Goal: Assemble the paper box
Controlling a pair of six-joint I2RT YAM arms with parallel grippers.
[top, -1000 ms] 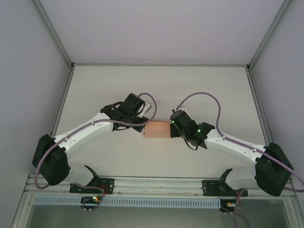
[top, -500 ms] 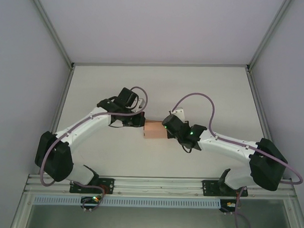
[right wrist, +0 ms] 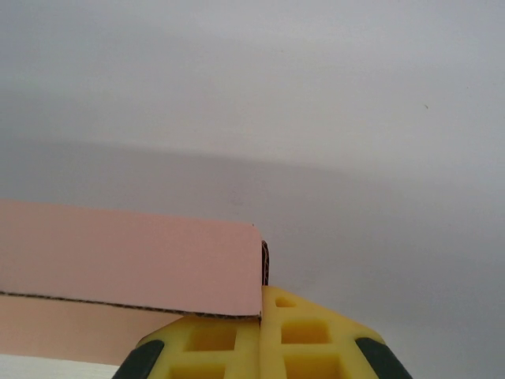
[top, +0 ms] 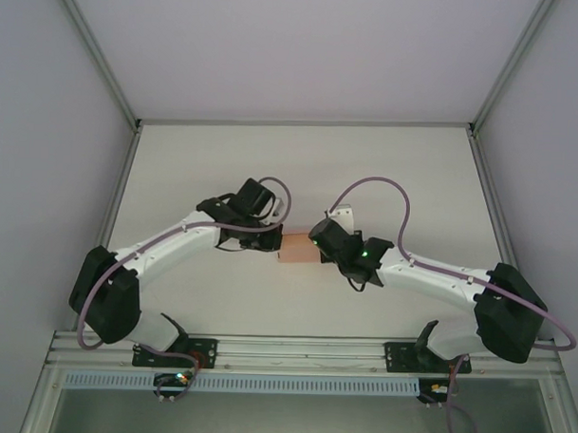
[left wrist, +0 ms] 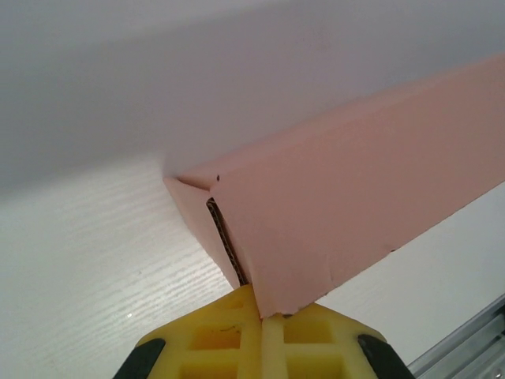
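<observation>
We are looking down on the pale surface (top: 385, 172), and we are taking the paper box (top: 297, 248) as our marker: it is being held above the surface, with both arm bases lying well to its near side and the back wall well beyond it. The box is lying with its long axis running left to right, so each short end is facing one arm. The left gripper (top: 271, 241) is meeting its left end and the right gripper (top: 319, 244) is meeting its right end. Neither arm is standing nearer than the other, since both are already touching it. We are judging that the coming move is turning on this end-to-end hold, each arm working along the box's length. In the left wrist view the left gripper (left wrist: 261, 335) is showing its yellow pads drawn together, with a corner wall of the box (left wrist: 339, 205) seeming to run down into the seam between them. In the right wrist view the right gripper (right wrist: 261, 332) is likewise closed, with the card's raw edge (right wrist: 265, 264) seeming to sit right at its seam. The box is looking salmon-pink, plain and unmarked. Its panels are standing up as a shallow rectangle, and one corner is gaping open along a narrow slit that is showing the fluted core.
</observation>
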